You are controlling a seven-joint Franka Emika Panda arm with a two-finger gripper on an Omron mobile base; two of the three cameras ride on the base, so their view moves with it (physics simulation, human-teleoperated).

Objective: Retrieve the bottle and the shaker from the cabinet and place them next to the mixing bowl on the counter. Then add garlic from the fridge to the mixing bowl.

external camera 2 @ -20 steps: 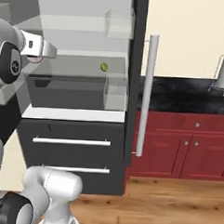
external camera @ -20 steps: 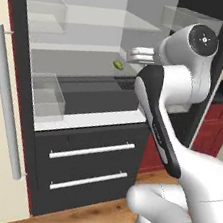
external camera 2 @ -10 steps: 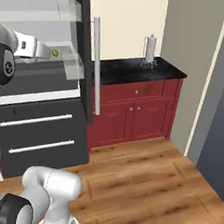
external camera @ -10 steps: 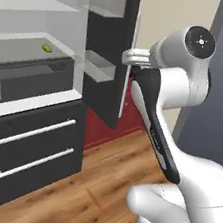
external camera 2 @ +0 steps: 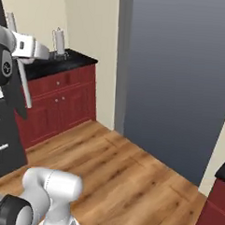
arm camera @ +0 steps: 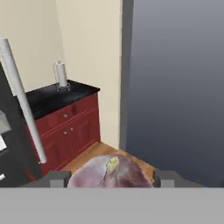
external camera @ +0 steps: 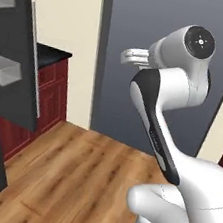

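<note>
Desk: Where was the garlic (arm camera: 109, 173) when this was taken?

Photographer: In the jaws. In the hand view, the pinkish bulb with its pale yellowish top sat between the two dark finger tips (arm camera: 55, 178), which pinched it from either side. It was held in the air, above the wooden floor (external camera 2: 123, 173).

Desk: And the fridge (external camera: 15, 76)?

Photographer: At the left of the left base view, its black door stood open, two grey door bins (external camera: 3, 69) facing the camera. What lay in them could not be made out. The long silver bar handle (arm camera: 22, 98) ran down the left side of the hand view.

Desk: Anything on the counter (arm camera: 59, 97)?

Photographer: A paper towel holder (arm camera: 61, 75) stood upright near the back of the black counter, against the cream wall. Red cupboard fronts (external camera 2: 64, 91) sat below it.

Desk: The arm?

Photographer: The white arm (external camera: 169, 92) was folded high in the left base view, in front of a dark grey wall (external camera 2: 181, 80), well apart from the counter
</note>
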